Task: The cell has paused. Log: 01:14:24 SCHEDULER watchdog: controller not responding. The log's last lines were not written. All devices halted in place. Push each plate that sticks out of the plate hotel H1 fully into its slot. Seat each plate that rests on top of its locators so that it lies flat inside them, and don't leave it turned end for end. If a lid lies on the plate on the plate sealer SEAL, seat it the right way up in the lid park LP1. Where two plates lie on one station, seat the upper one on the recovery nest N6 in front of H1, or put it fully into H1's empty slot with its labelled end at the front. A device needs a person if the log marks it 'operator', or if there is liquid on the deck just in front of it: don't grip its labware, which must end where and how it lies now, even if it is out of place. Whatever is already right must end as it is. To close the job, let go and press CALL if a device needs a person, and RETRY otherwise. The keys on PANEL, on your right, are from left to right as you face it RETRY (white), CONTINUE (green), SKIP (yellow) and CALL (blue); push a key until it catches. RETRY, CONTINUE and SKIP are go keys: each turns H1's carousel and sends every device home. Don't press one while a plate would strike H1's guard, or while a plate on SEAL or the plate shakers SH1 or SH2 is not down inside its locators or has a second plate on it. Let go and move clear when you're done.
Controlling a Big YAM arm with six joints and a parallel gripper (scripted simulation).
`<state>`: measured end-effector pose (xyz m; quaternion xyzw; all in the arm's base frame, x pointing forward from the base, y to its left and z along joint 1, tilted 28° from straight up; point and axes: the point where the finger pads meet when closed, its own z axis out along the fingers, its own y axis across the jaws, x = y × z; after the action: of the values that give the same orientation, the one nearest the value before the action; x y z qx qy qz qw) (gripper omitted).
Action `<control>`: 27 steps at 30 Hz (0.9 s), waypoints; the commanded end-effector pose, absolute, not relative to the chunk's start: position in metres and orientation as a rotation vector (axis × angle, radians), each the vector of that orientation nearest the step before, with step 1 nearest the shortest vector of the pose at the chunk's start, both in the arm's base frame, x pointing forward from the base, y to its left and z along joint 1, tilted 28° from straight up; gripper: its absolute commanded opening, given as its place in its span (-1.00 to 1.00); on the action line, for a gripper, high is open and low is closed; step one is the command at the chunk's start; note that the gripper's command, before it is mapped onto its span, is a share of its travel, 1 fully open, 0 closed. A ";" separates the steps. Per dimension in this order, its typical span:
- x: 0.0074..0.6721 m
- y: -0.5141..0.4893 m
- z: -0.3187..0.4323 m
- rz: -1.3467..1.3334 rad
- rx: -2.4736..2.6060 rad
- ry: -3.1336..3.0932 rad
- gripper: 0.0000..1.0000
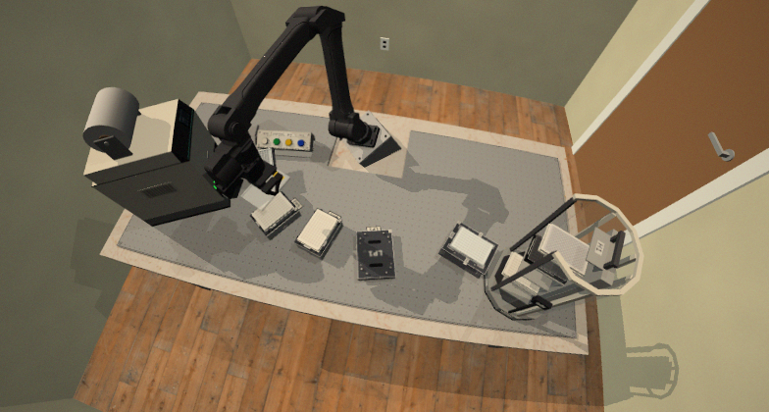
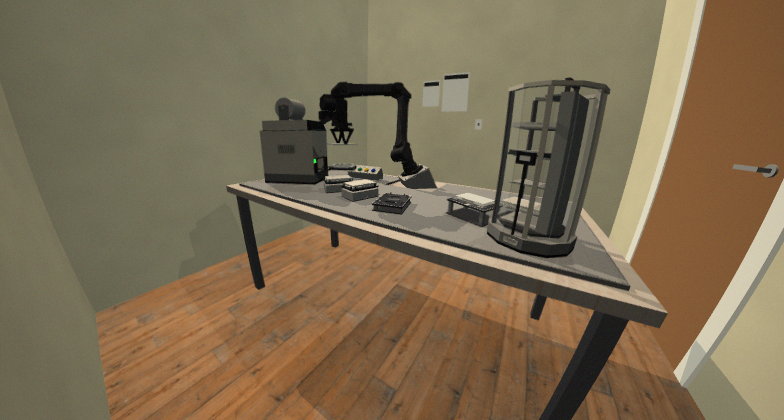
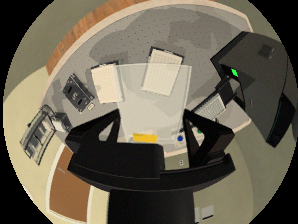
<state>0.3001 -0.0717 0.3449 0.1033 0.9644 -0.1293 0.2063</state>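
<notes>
My gripper [image 1: 272, 185] hangs high in front of the black plate sealer SEAL [image 1: 156, 171]. Its fingers stand wide, shut on the sides of a clear lid [image 3: 153, 106]. The lid lies level between them and shows as a thin line in the side view [image 2: 343, 142]. Two white plates [image 1: 276, 213] [image 1: 319, 231] sit on their shakers below and beside the gripper. The black lid park LP1 [image 1: 375, 254] lies empty in the middle of the deck. The plate on SEAL's stage [image 1: 266, 156] is mostly hidden by my arm.
PANEL [image 1: 283, 140] with its four keys lies behind the gripper. A white plate rests on the nest [image 1: 468, 247] in front of the plate hotel H1 [image 1: 562, 259]. H1 stands tall at the far end with a white plate [image 1: 565, 244] in it.
</notes>
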 end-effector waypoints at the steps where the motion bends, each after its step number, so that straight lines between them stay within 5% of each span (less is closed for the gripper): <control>1: 0.312 -0.061 0.368 -0.346 0.317 2.651 0.68; 15: 0.331 -0.025 0.364 -0.340 0.317 2.652 0.68; 27: 0.339 0.015 0.353 -0.443 -0.161 2.705 0.68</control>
<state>0.3286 0.0024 0.3336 -0.0216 0.9692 -0.1556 0.1896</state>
